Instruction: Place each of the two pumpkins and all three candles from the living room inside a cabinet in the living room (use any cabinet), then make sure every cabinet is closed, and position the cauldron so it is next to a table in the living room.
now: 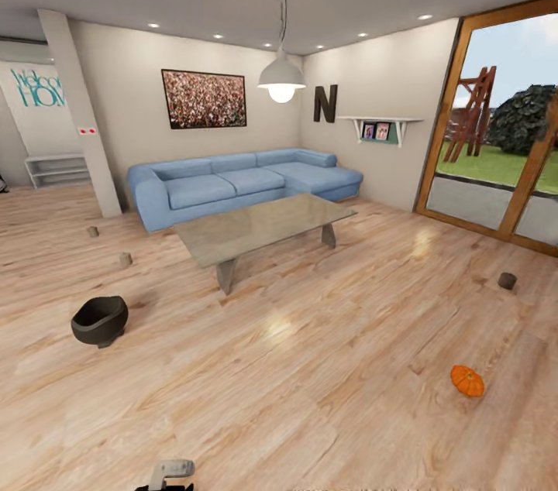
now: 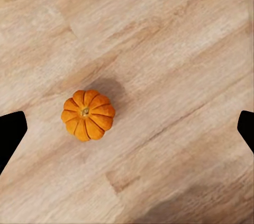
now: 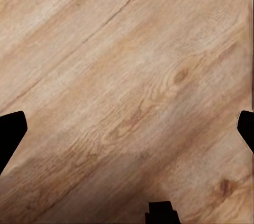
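Note:
An orange ribbed pumpkin (image 1: pixel 467 380) lies on the wooden floor at the near right. In the left wrist view, a pumpkin (image 2: pixel 88 114) sits stem-up on the floor below my left gripper (image 2: pixel 127 128), which is open and well above it. My right gripper (image 3: pixel 127 128) is open over bare floorboards. The black cauldron (image 1: pixel 99 321) stands on the floor at the left, apart from the glass-topped table (image 1: pixel 256 231). Two tan candles (image 1: pixel 93 231) (image 1: pixel 125 260) stand beyond the cauldron, and a darker-looking candle (image 1: pixel 507 280) stands far right. The cabinet is out of view.
A blue corner sofa (image 1: pixel 240 185) sits behind the table against the back wall. A glass door (image 1: pixel 496 127) spans the right wall. A white pillar (image 1: pixel 81 119) and a low shelf (image 1: pixel 54 169) are at the left. A piece of my arm (image 1: pixel 172 472) shows at the bottom edge.

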### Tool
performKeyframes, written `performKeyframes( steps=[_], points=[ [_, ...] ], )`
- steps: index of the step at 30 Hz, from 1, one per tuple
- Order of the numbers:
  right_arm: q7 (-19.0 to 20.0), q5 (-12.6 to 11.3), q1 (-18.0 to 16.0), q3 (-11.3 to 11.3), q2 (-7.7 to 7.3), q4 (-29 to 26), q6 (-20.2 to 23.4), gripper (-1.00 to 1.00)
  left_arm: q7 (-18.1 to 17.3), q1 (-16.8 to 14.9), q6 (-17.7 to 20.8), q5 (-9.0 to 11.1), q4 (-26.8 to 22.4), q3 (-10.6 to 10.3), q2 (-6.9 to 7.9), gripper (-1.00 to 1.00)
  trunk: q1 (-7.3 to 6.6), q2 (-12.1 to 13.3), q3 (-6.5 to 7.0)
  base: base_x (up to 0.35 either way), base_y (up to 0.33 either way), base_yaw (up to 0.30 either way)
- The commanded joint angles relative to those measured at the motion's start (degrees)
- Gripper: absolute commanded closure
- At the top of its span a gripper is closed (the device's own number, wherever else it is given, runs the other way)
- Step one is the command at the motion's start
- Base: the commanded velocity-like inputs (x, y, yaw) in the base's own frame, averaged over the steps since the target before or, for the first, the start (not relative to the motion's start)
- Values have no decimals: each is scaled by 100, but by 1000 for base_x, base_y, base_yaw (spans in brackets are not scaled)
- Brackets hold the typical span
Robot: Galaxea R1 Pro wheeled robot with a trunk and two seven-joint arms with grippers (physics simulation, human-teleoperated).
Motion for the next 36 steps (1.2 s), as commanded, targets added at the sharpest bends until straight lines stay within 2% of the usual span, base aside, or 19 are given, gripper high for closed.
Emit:
performKeyframes(
  steps=[1, 8, 12, 16, 19, 28, 36],
  points=[
    [-8, -59, -3, 6, 0, -9, 14, -100, 19, 1, 8, 7, 2, 9, 3, -100, 0, -3, -11, 0, 0, -257],
    [-9, -130, -3, -25, 1, 15, -47, -100, 40, 11, -368, 22, 37, 20, 49, -100, 0, -3, -44, 0, 0, -249],
    [-9, -137, -3, -30, 1, 17, -58, -100, 42, 12, -438, 30, 67, 32, 71, -100, 0, -3, -67, 0, 0, -232],
    [-9, -133, -3, -38, 1, 26, -61, -100, 42, 13, -461, 14, 83, 351, 75, -100, 0, -3, -89, 0, 0, -231],
    [-8, -124, -3, -33, 1, 26, -62, -100, 42, 13, -463, 0, 84, 451, 85, -100, 0, -3, -107, 2, 0, -228],
    [-10, -104, -3, -15, 1, 12, -62, -100, 47, 13, -464, -4, 87, 477, 89, -100, 0, -3, -162, 191, -50, -223],
    [-17, -97, -3, -8, 1, 9, -62, -100, 44, 13, -464, -7, 87, 478, 88, -100, 0, -3, -211, 282, -197, -222]
  ],
)
